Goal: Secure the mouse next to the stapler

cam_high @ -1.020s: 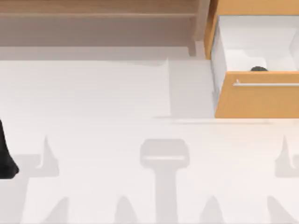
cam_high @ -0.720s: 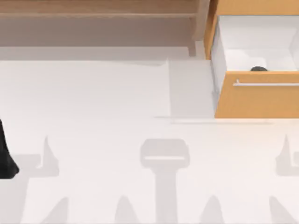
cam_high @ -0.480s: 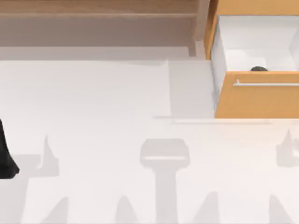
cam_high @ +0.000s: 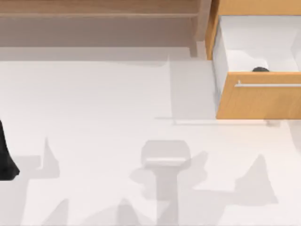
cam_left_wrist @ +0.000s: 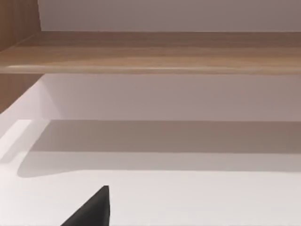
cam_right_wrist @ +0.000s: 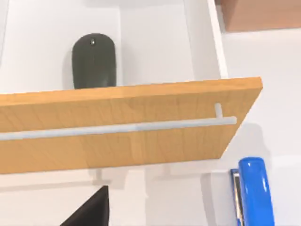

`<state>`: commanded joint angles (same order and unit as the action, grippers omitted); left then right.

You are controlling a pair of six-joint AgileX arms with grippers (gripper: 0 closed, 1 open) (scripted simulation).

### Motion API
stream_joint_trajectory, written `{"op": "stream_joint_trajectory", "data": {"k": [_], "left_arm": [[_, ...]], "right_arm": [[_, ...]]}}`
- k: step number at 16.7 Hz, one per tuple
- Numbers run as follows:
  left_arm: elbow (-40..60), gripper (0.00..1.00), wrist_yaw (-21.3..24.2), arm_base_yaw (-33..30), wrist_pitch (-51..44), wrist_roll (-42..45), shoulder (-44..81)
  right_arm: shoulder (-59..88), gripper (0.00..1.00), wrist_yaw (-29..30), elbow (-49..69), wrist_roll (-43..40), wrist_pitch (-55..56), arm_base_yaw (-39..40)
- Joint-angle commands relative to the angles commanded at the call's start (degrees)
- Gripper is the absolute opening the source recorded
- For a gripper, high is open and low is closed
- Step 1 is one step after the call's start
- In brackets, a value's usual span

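Note:
The mouse (cam_right_wrist: 93,61), a small black domed lump, lies inside the open white drawer (cam_right_wrist: 155,42), just behind its orange front (cam_right_wrist: 127,132). From above, only the mouse's top (cam_high: 260,69) peeks over that front (cam_high: 258,101). A blue stapler (cam_right_wrist: 254,190) lies on the white table outside the drawer, in front of the end of the orange panel. A black part of my right gripper (cam_right_wrist: 91,211) hangs above the table before the drawer front, apart from the mouse. My left gripper (cam_high: 6,165) is parked at the table's left edge.
A silver bar handle (cam_right_wrist: 117,128) runs across the drawer front. A wooden shelf (cam_high: 99,19) spans the back of the table, seen also in the left wrist view as a wooden shelf board (cam_left_wrist: 150,52). The white tabletop (cam_high: 103,103) stretches wide between the arms.
The shadows on the table's lower right have shifted leftward and spread. The drawer, the mouse and my left arm have not moved.

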<state>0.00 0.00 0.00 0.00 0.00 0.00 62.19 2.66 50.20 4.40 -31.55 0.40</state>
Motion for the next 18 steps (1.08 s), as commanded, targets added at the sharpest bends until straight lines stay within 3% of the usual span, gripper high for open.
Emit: {"op": "stream_joint_trajectory", "data": {"k": [10, 18], "left_arm": [[0.00, 1.00, 0.00, 0.00, 0.00, 0.00, 0.00], [0.00, 1.00, 0.00, 0.00, 0.00, 0.00, 0.00]], "right_arm": [[51.79, 1.00, -1.01, 49.63, 3.52, -25.23, 6.43], [74.84, 1.00, -1.47, 70.58, 4.15, -35.80, 7.41]]}}
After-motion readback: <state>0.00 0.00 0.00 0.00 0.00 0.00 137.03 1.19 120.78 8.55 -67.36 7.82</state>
